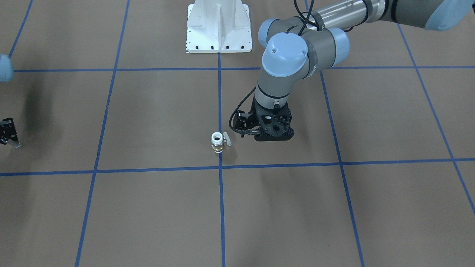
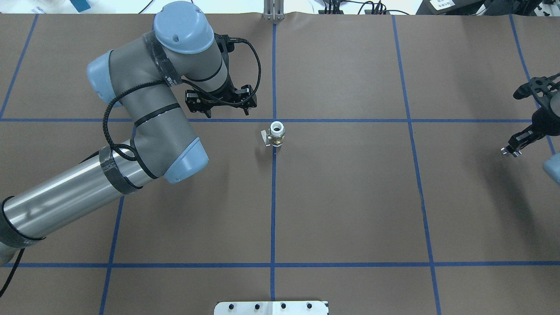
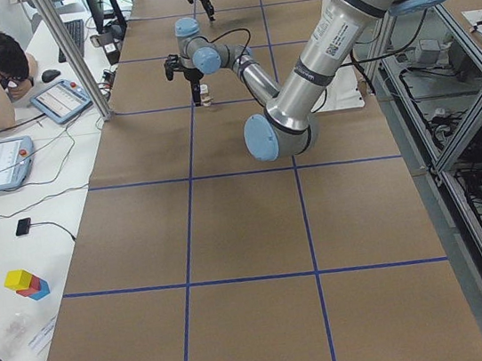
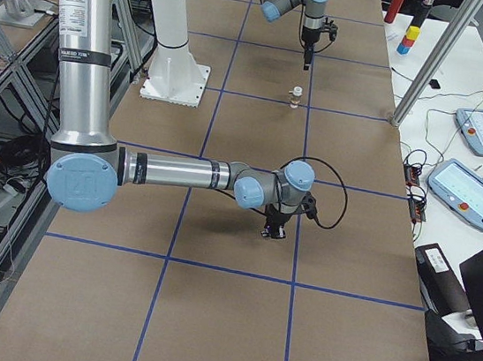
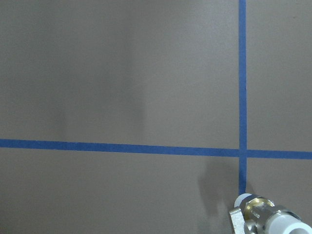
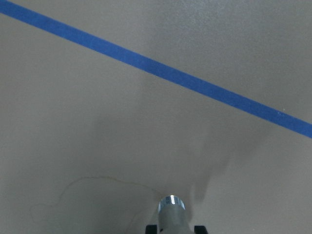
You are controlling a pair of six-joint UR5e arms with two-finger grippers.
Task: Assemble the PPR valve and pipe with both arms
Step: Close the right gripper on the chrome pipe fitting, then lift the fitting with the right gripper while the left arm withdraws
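Note:
The PPR valve (image 2: 276,133) stands upright on the brown table where two blue tape lines cross, with a white collar on top, a brass middle and its grey lever to the side. It also shows in the left wrist view's bottom right corner (image 5: 265,219). My left gripper (image 2: 227,112) hovers open beside the valve, a short way off it, holding nothing. Far off at the table's right end, my right gripper (image 2: 514,148) is closing on the pipe (image 6: 171,210), a short silvery stub poking out from between the fingertips just above the table.
The white bolted pedestal (image 1: 219,26) stands at the robot's side of the table. A person sits at a side bench with tablets (image 3: 1,165) beyond the table's long edge. Blue tape lines (image 2: 273,197) grid the brown surface.

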